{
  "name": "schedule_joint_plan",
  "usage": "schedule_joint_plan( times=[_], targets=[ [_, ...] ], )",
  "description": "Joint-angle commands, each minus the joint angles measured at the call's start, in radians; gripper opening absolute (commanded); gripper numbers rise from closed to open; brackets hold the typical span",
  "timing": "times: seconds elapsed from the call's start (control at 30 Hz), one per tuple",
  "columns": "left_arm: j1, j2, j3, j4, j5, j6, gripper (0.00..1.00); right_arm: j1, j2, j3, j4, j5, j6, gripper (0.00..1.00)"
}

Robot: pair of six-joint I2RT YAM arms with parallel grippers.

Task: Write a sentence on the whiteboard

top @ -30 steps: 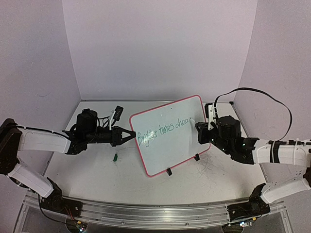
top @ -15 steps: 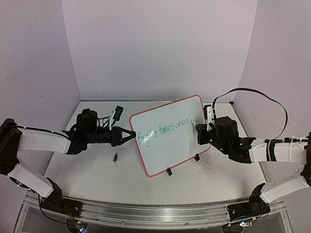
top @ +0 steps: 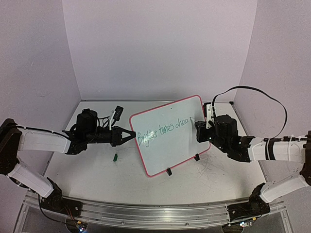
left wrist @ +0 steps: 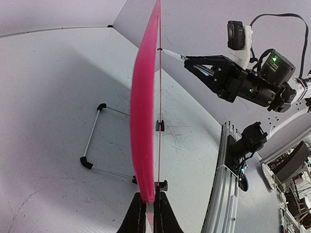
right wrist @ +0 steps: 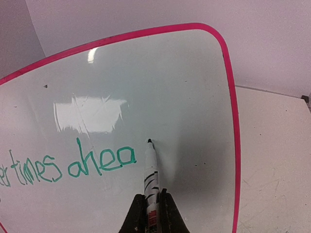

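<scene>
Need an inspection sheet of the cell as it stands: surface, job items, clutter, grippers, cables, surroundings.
Surface: white tabletop, faint scribble marks near the board's feet.
Job's things: whiteboard standing tilted; sentence in green ends at "ahea".
Clutter: small green cap lying left of the board.
Grippers: left gripper shut on the whiteboard's edge; right gripper shut on a marker, tip at the board.
Cables: black cable looping above the right arm.
Surroundings: plain pale walls; some equipment outside the cell.

White-shelled left arm (top: 41, 141) and right arm (top: 282, 150), black joints (top: 87, 122), looping black cable (top: 245, 88)
</scene>
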Motion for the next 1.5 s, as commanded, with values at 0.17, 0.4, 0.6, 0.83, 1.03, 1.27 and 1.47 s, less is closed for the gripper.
schedule_joint_plan(
  times=[0.17,0.4,0.6,0.83,1.03,1.27,1.47],
  targets=[
    [0.006,-0.021,0.021,-0.036,-0.029,0.032,0.0,-0.003,0.022,0.029,0.017,-0.049,0.012,0.0],
    [0.006,-0.02,0.022,-0.036,-0.031,0.032,0.0,-0.003,0.005,0.01,-0.005,-0.069,0.021,0.0],
    [0.006,-0.021,0.02,-0.036,-0.031,0.032,0.0,-0.003,-0.009,-0.013,-0.025,-0.077,0.025,0.0],
    [0.006,-0.02,0.022,-0.038,-0.031,0.031,0.0,-0.003,-0.024,-0.03,-0.044,-0.059,0.026,0.0],
    [0.006,-0.02,0.023,-0.037,-0.03,0.029,0.0,-0.003,-0.031,-0.038,-0.049,-0.034,0.032,0.0],
    [0.005,-0.023,0.021,-0.037,-0.03,0.029,0.0,-0.003,-0.016,-0.016,-0.036,-0.004,0.033,0.0],
    [0.006,-0.029,0.018,-0.039,-0.031,0.031,0.0,-0.002,0.008,0.018,-0.009,0.017,0.028,0.0]
  ],
)
